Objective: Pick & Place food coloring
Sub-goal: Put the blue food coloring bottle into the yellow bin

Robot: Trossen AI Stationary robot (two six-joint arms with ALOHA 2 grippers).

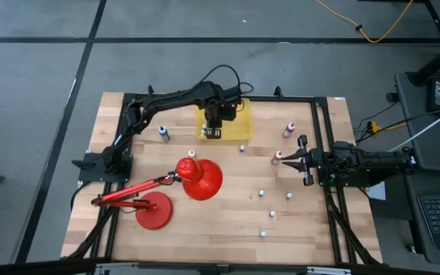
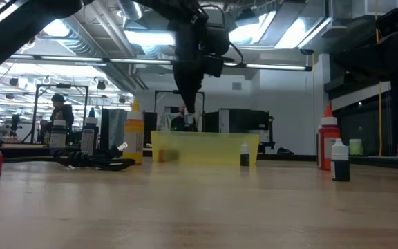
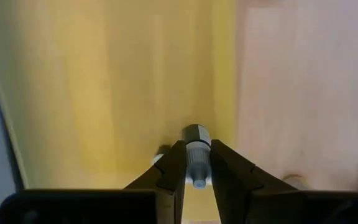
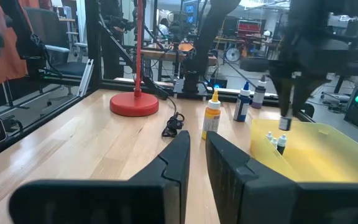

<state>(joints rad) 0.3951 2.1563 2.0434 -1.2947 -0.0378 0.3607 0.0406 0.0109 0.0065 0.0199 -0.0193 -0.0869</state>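
Note:
My left gripper [image 1: 214,131] hangs over the near-left part of the translucent yellow bin [image 1: 239,122], shut on a tiny food coloring bottle [image 3: 196,149] with a dark body and a pale cap. In the right wrist view, three more tiny bottles [image 4: 276,142] stand upright inside the bin [image 4: 316,155]. Other food coloring bottles stand on the table: a blue one [image 1: 163,134], two pink ones [image 1: 289,130] [image 1: 278,156], and several tiny ones [image 1: 272,215] toward the near right. My right gripper [image 1: 304,160] waits at the table's right side, its fingers slightly apart, touching nothing. My left gripper pinches the tiny bottle between its two fingers [image 3: 173,165], which meet the pale cap and neck [image 3: 196,163]. The fingers come from above, pointing down. The bottle is lifted clear and hangs below the fingers over the bin's floor, its dark body [image 3: 196,134] lowest.
A red desk lamp lies on the near-left of the table, with its head [image 1: 199,177] at the centre and its round base [image 1: 153,210]. A yellow bottle [image 1: 192,154] stands beside the lamp head. Black frame rails [image 1: 327,130] run along the table's edges. Bare wood lies in the middle foreground.

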